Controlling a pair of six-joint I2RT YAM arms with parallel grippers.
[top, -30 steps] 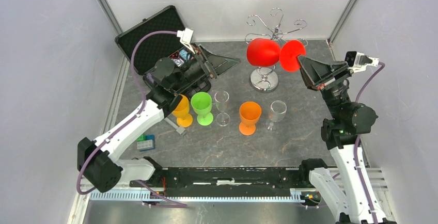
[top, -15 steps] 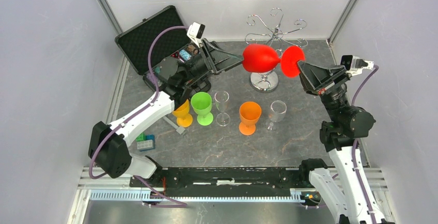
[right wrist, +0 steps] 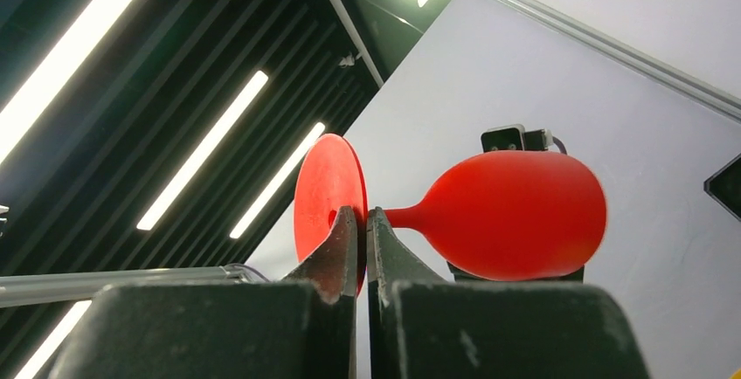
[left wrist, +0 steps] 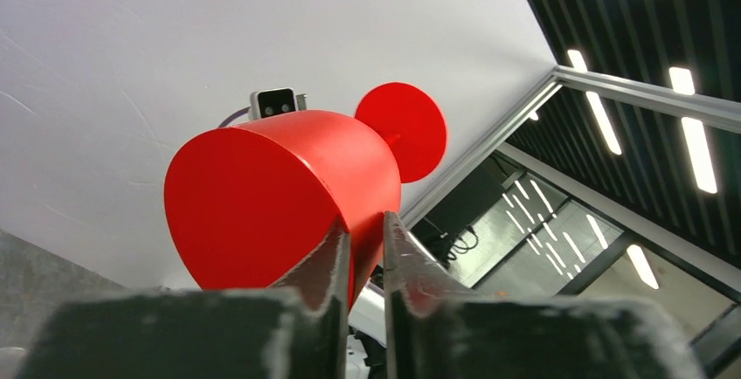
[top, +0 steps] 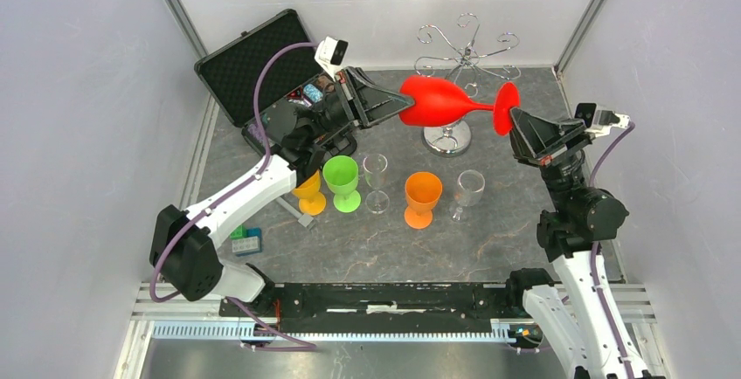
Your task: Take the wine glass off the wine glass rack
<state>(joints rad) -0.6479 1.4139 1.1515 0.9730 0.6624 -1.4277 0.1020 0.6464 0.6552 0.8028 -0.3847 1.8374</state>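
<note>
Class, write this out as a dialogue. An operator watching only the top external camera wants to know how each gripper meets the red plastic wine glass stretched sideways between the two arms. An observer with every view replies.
Operator: From above, the red plastic wine glass lies sideways. How does the right gripper hold it?
Observer: Its fingers are pinched flat on the round foot. The tips reach about the foot's centre, where the stem starts.
Operator: And the left gripper?
Observer: The wall of the bowl's rim sits between its fingers, one inside the mouth and one outside. I cannot confirm firm contact.
</note>
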